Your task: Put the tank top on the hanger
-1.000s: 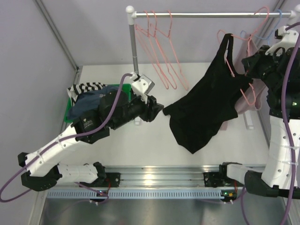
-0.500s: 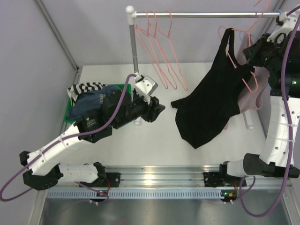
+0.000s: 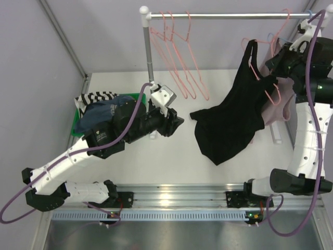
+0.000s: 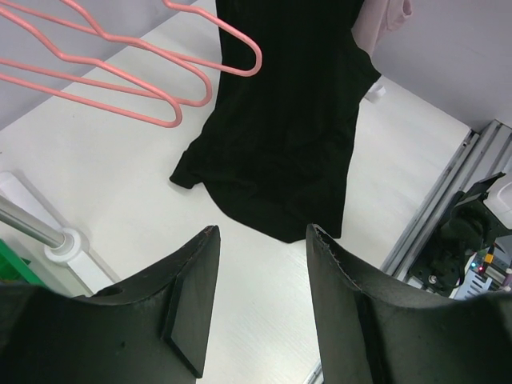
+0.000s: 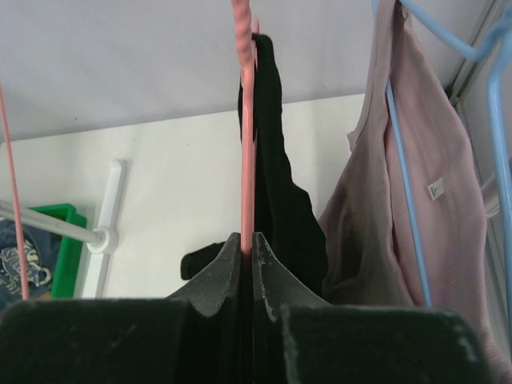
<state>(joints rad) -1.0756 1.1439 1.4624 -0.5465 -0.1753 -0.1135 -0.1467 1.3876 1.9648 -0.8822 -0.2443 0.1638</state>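
Observation:
The black tank top (image 3: pixel 231 120) hangs on a salmon-pink wire hanger (image 3: pixel 263 78) at the right, below the rail, its hem near the table. It also shows in the left wrist view (image 4: pixel 280 120) and the right wrist view (image 5: pixel 280 200). My right gripper (image 3: pixel 276 65) is shut on the pink hanger's wire (image 5: pixel 246 120), holding it up by the rail's right end. My left gripper (image 3: pixel 177 122) is open and empty above the table, left of the top's hem; its fingers (image 4: pixel 192 296) frame bare table.
A metal rail (image 3: pixel 223 16) on a post (image 3: pixel 149 52) carries several spare pink hangers (image 3: pixel 179 57). A dusty-pink tank top (image 5: pixel 408 216) on a light blue hanger (image 5: pixel 448 32) hangs right of the black one. A green bin (image 3: pixel 86 117) holds dark and striped clothes.
My right gripper has moved the hanger and black top down and slightly to the left, its hook now at the rail. The left gripper edged slightly right and stays open.

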